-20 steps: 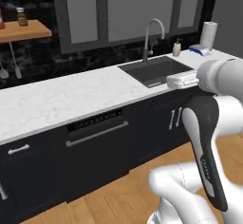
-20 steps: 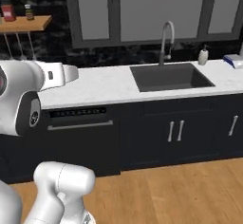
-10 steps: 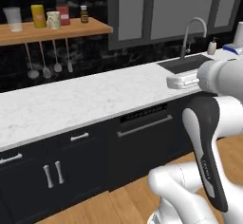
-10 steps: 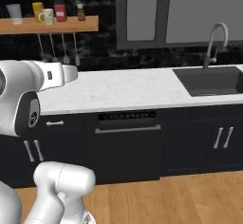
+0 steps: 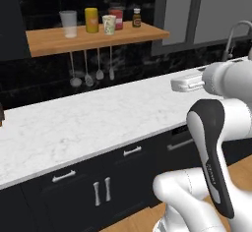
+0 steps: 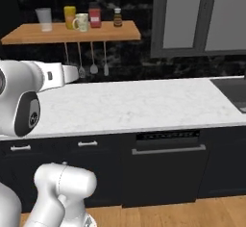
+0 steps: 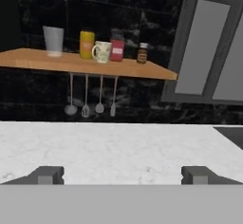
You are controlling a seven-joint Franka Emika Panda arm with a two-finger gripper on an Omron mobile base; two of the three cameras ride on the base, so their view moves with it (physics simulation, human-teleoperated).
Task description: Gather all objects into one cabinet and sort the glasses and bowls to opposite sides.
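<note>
- Two-finger gripper [image 7: 121, 174]: jaws spread wide, nothing between them; it hangs over the white marble counter [image 7: 118, 147], pointed at the wall.
- Wooden wall shelf [image 7: 85, 64], up and well ahead of the gripper, carries all five items in a row.
- Clear tapered tumbler [image 7: 53, 41], furthest left of the gripper's line: likely light, smooth, breakable. Take it mid-wall, jaws across its width.
- Yellow cylindrical cup [image 7: 87, 44]: straight sides, probably an easy side grip.
- Cream patterned cup [image 7: 102, 51], just beside the yellow one: handle on its left; grip the body, not the handle.
- Red jar [image 7: 116, 47], close behind the cream cup; crowding may hinder finger entry.
- Small brown bottle [image 7: 141, 53], furthest right in the row: narrow, apt to tip; grasp low.
- Grey ladles and spoons [image 7: 92, 107] hang below the shelf; not wanted.
</note>
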